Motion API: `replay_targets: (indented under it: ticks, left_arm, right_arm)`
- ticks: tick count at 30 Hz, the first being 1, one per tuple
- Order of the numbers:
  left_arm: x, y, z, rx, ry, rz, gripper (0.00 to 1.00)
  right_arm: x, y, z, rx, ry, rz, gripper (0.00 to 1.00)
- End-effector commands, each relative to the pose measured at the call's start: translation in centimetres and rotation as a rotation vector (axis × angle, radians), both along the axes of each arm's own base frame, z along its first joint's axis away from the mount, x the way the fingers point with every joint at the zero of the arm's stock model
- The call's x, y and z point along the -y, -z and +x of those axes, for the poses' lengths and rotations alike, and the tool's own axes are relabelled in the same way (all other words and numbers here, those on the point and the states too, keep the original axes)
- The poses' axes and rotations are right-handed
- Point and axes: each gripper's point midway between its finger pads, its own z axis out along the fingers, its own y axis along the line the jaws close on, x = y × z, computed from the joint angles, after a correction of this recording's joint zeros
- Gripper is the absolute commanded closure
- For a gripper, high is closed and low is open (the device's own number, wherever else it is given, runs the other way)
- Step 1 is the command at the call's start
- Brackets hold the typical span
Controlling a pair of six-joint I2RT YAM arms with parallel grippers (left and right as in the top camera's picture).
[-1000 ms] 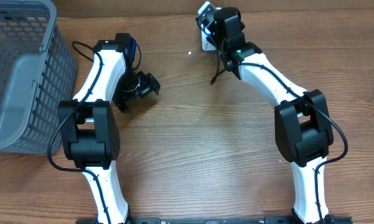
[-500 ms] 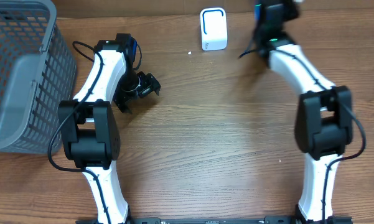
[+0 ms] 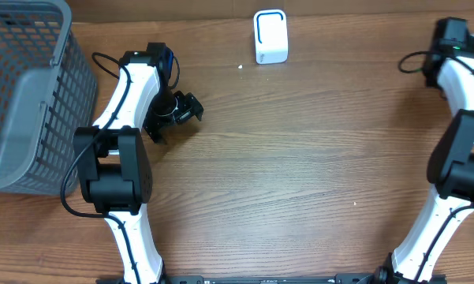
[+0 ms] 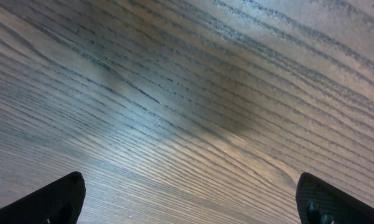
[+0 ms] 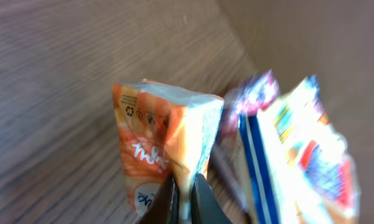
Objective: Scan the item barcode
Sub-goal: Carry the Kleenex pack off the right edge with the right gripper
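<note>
In the right wrist view my right gripper (image 5: 185, 194) is shut on the thin edge seam of an orange drink carton (image 5: 158, 140), which hangs in front of the fingers. No barcode shows on its visible faces. The overhead view puts the right arm (image 3: 456, 47) at the table's far right edge, with the carton hidden beneath it. The white scanner (image 3: 270, 35) stands at the back centre, well to the left of that arm. My left gripper (image 3: 186, 110) rests left of centre, jaws wide apart; its wrist view shows only bare wood between the fingertips (image 4: 56, 199).
A grey mesh basket (image 3: 31, 95) fills the far left of the table. Blurred colourful packets (image 5: 299, 143), blue, white and red, stand just right of the orange carton near the table's right edge.
The right arm has swung from over the scanner to the far right edge of the table, uncovering the scanner. The left arm has not moved.
</note>
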Motion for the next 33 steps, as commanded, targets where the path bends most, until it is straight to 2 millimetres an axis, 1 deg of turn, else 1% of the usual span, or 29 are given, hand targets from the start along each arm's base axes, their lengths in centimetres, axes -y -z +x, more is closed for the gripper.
replay_targets:
  ticks: [1, 3, 6, 12, 13, 14, 15, 16, 17, 18, 20, 22, 25, 27, 29, 32, 33]
  left_arm:
    - [0.4, 0.4, -0.3, -0.017, -0.015, -0.005, 0.0]
    - [0.4, 0.4, -0.3, -0.017, -0.015, -0.005, 0.0]
    - [0.4, 0.4, -0.3, -0.017, -0.015, -0.005, 0.0]
    - [0.4, 0.4, -0.3, -0.017, -0.015, -0.005, 0.0]
    - [0.4, 0.4, -0.3, -0.017, -0.015, -0.005, 0.0]
    - [0.4, 0.4, -0.3, -0.017, -0.015, -0.005, 0.0]
    - [0.4, 0.4, -0.3, -0.017, -0.015, -0.005, 0.0]
    - [0.4, 0.4, -0.3, -0.017, -0.015, -0.005, 0.0]
    - [0.4, 0.4, -0.3, -0.017, -0.015, -0.005, 0.0]
    - [0.4, 0.4, -0.3, -0.017, -0.015, -0.005, 0.0]
    - [0.4, 0.4, -0.3, -0.017, -0.015, -0.005, 0.0]
    - [0.4, 0.4, -0.3, -0.017, -0.015, -0.005, 0.0]
    - [0.4, 0.4, -0.3, -0.017, -0.015, -0.005, 0.0]
    - [0.4, 0.4, -0.3, -0.017, -0.015, -0.005, 0.0]
    - [0.4, 0.4, -0.3, -0.017, -0.015, -0.005, 0.0]
    - [0.4, 0.4, -0.3, -0.017, -0.015, -0.005, 0.0]
    - [0.4, 0.4, -0.3, -0.017, -0.015, -0.005, 0.0]
  right_arm:
    - [0.3, 1.3, -0.6, 0.189, 0.135, 0.185, 0.96]
    - [-0.1, 2.8, -1.1, 0.189, 0.133, 0.319, 0.96]
    - [-0.3, 4.0, -1.9, 0.197, 0.142, 0.453, 0.96]
    - [1.2, 4.6, -4.3, 0.176, 0.21, 0.505, 0.96]
    - [1.4, 4.7, -4.7, 0.169, 0.221, 0.509, 0.92]
    - [1.6, 4.8, -5.1, 0.164, 0.23, 0.511, 0.91]
    - [1.8, 4.8, -5.4, 0.159, 0.238, 0.513, 0.87]
    - [2.0, 4.8, -5.7, 0.161, 0.252, 0.515, 0.6]
    - [2.1, 4.8, -5.9, 0.162, 0.261, 0.516, 0.13]
    - [2.2, 4.7, -6.1, 0.161, 0.266, 0.517, 0.0]
    - [2.2, 4.4, -6.0, 0.166, 0.263, 0.514, 0.0]
    - [2.3, 3.6, -5.8, 0.186, 0.258, 0.507, 0.0]
    - [2.2, 1.5, -5.1, 0.235, 0.232, 0.487, 0.0]
    - [1.9, -0.5, -4.5, 0.279, 0.209, 0.47, 0.0]
    - [1.3, -2.9, -3.9, 0.328, 0.175, 0.459, 0.0]
    - [-0.5, -5.9, -2.9, 0.4, 0.108, 0.491, 0.0]
    - [-1.3, -7.1, -2.5, 0.431, 0.078, 0.516, 0.0]
